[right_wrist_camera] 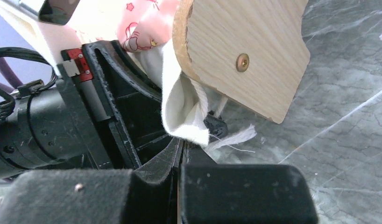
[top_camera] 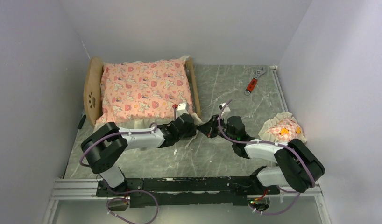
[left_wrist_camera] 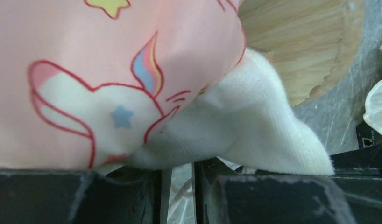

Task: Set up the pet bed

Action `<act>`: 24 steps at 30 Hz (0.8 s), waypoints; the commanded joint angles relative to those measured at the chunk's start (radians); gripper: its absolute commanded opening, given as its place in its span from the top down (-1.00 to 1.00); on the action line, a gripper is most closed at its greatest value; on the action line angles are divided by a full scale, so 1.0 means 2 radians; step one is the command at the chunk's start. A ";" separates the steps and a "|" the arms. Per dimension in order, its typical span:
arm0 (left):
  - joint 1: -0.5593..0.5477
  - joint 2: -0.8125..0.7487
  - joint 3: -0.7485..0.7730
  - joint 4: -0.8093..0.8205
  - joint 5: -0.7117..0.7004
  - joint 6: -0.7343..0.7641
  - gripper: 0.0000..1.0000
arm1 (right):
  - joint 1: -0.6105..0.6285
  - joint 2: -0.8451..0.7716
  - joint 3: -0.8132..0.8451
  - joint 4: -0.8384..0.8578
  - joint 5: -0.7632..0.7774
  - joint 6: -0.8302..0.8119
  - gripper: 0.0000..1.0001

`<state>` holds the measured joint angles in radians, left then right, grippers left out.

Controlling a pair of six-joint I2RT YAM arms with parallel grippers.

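The pet bed stands at the back left, its paw-print headboard on the left and its low footboard on the right. A pink cartoon-print mattress lies on it. Both grippers meet at the bed's near right corner. My left gripper is open a narrow gap with marble showing through. The mattress's white ruffle drapes just over its fingertips. My right gripper is shut, its tips right under the hanging ruffle corner beside the footboard.
A small frilled pillow lies on the marble table at the right, beside my right arm. A red-handled wrench lies at the back right. White walls close in the left, back and right sides.
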<state>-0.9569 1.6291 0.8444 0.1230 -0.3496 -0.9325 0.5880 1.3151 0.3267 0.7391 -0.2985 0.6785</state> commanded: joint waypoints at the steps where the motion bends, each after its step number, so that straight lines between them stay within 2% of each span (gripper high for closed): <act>1: 0.001 0.011 0.016 0.029 0.032 0.011 0.50 | 0.000 -0.014 0.008 -0.015 -0.021 -0.021 0.99; 6: 0.007 0.001 -0.003 0.062 0.069 0.028 0.66 | -0.001 -0.035 0.009 -0.045 -0.007 -0.033 0.89; 10: 0.011 0.000 -0.010 0.085 0.103 0.045 0.77 | -0.002 -0.060 0.024 -0.109 0.009 -0.057 0.56; 14: 0.016 0.008 0.003 0.062 0.108 0.045 0.81 | -0.001 -0.095 0.036 -0.168 0.034 -0.067 0.41; 16: 0.019 0.013 0.010 0.050 0.110 0.041 0.83 | -0.001 -0.114 0.040 -0.203 0.050 -0.068 0.27; 20: 0.022 0.019 0.013 0.044 0.114 0.033 0.83 | -0.007 -0.149 0.033 -0.253 0.117 -0.045 0.06; 24: 0.023 0.021 0.014 0.043 0.117 0.031 0.82 | -0.040 -0.153 0.013 -0.261 0.144 0.003 0.02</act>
<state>-0.9146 1.6569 0.8364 0.2047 -0.1406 -0.8665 0.5667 1.0222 0.3679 0.2722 -0.1188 0.5980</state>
